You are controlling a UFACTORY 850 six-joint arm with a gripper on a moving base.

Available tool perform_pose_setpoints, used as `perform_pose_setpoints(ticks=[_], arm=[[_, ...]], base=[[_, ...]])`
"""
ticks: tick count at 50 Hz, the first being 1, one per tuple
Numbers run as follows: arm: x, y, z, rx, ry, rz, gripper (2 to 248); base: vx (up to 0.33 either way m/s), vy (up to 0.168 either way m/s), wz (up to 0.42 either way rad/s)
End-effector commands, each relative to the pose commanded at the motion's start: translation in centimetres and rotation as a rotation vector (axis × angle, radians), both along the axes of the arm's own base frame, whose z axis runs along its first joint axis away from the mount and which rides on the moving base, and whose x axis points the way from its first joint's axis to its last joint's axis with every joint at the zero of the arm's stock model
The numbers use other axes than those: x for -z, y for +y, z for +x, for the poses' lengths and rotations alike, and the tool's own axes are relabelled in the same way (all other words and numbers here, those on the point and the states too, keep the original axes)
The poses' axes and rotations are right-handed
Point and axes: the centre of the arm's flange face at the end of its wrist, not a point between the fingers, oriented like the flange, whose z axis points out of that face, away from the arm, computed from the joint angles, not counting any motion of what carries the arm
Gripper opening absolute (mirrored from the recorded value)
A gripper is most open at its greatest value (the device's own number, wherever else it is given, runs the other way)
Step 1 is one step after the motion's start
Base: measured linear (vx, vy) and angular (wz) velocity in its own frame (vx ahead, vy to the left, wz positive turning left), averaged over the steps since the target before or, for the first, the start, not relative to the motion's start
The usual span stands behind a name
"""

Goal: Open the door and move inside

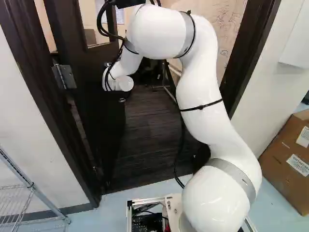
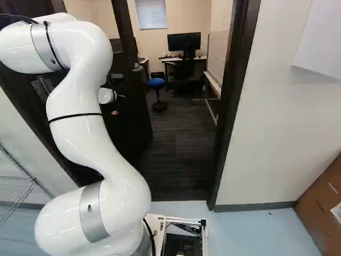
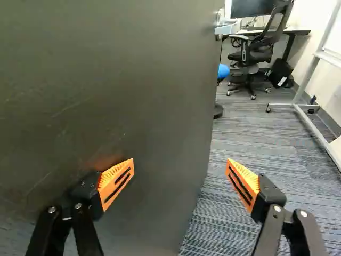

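The dark door (image 1: 107, 130) stands ajar, swung into the room, hinged at the left of the left base view. My wrist is beside its face; the gripper is hidden in both base views. In the wrist view the gripper (image 3: 180, 178) is open, nothing held between its fingers. One finger is over the door's face (image 3: 112, 80), throwing an orange reflection on it; whether it touches cannot be told. The other is past the door's free edge, above the carpet. A silver handle (image 3: 226, 28) shows at that edge, ahead of the gripper. Dark carpet (image 2: 178, 144) lies through the doorway.
The door frame's other post (image 2: 233, 101) borders the opening, with white wall beside it. Inside are a blue stool (image 2: 156, 82), an office chair (image 3: 253, 53), a desk and a whiteboard stand (image 3: 309, 120). Cardboard box (image 1: 289, 159) and wire rack (image 1: 19, 200) flank the doorway outside.
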Motion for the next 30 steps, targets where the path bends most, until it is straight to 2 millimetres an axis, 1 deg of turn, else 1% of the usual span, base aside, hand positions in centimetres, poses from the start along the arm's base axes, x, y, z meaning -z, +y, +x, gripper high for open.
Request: perform_pose_setpoints(ticks=[30], arm=[[0.2,1.8,0.5,-0.019,-0.009,0.005,247]], base=[[0.0,0.0,0.0]])
